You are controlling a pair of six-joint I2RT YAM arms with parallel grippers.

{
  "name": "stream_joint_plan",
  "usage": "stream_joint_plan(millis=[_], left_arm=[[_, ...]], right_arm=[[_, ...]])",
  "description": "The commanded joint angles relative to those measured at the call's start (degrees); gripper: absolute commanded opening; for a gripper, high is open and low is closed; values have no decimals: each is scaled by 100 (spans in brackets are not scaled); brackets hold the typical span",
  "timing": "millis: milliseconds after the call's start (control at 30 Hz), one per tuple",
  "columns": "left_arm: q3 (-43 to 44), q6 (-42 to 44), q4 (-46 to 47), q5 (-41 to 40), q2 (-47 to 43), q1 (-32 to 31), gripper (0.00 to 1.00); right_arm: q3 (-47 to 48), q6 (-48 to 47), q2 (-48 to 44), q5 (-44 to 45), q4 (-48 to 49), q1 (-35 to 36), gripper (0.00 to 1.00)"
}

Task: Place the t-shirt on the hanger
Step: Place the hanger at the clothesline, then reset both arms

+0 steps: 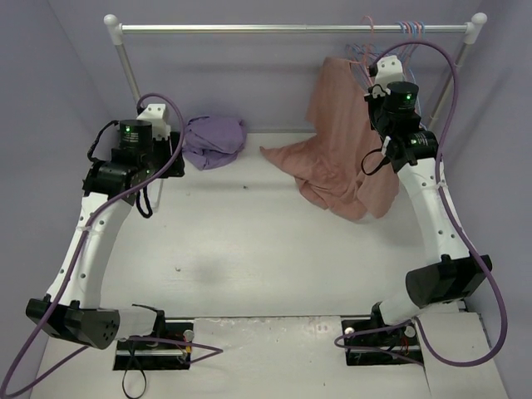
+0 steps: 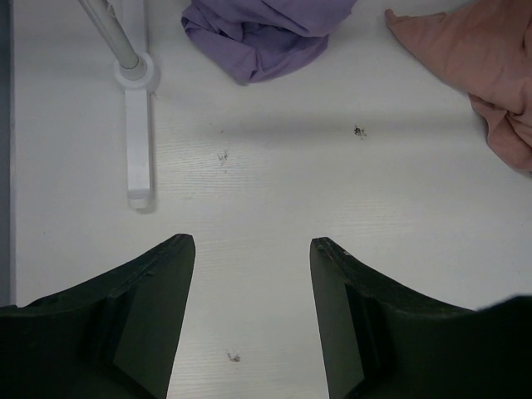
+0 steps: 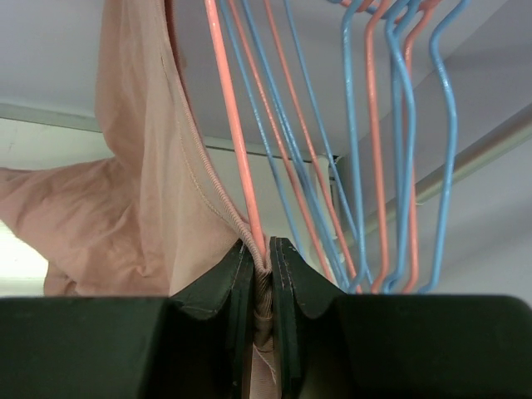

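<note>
The t-shirt [image 1: 337, 141] is hanging high at the right end of the rack, its upper part lifted towards the rail [image 1: 291, 28] while its lower half is spilling down onto the table [image 1: 249, 241] in loose folds, so most of its weight is resting on the table rather than pulling on the collar. The hanger [image 3: 237, 150] is dangling from the rail among the blue hangers [image 3: 399, 125], and its pale-pink wire is running down alongside the ribbed collar edge. The right gripper [image 3: 262, 258] is pinching that collar edge with its jaws drawn almost together; the pink wire is running into the same narrow gap, though whether it is clamped too or only lying against the fabric cannot be told. Holding the neck opening up at the wire's level looks meant to bring the collar over the hanger's other shoulder, a step that is not yet done, since the shirt is hanging on only one shoulder so far. Well apart on the other side, the left gripper [image 2: 249, 242] is hovering over bare tabletop with its jaws spread wide and holding nothing, near the rack foot [image 2: 137, 125] and the crumpled purple garment [image 2: 258, 33], apparently waiting clear of the work.
</note>
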Motion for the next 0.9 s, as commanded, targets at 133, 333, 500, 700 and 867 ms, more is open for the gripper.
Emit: stream_joint_plan(millis=[133,333,500,700,867], left_arm=[[211,-137,100,179,9,1,57],[106,-137,92,188,-43,10,57],[193,-128,13,127,-79,10,58],[554,-146,-321,21,-175,10,58],[721,-93,-584,-627,-552,10,58]], right_arm=[[82,230,-324,-134,835,4,0],[3,414,-368,-327,774,4,19],[-103,651,-718,-968,914,4,62],[-705,959,-1770,-1574,1667,-5,94],[-1824,1319,-3020,-1856,2197,-5,100]])
